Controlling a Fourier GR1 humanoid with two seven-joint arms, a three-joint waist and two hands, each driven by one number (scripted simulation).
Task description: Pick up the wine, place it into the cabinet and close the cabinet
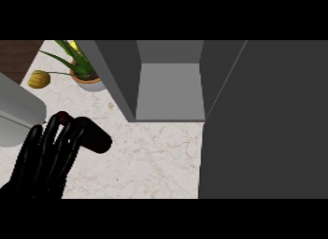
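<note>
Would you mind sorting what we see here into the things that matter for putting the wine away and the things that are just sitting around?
Belongs to the job:
- wine bottle, dark, held in the left hand
- cabinet, standing open
- cabinet door, swung open at the right

Just lying about:
- potted plant
- small yellow object beside it
- grey appliance at the left edge

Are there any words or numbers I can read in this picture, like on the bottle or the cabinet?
None: no words, numbers or signs can be read anywhere.
Wine bottle: dark, mostly hidden by the left hand; no label shows.
Cabinet: plain grey, open, no writing.
Potted plant: plain pot, no writing.
Grey object at the left edge: no writing.
</note>
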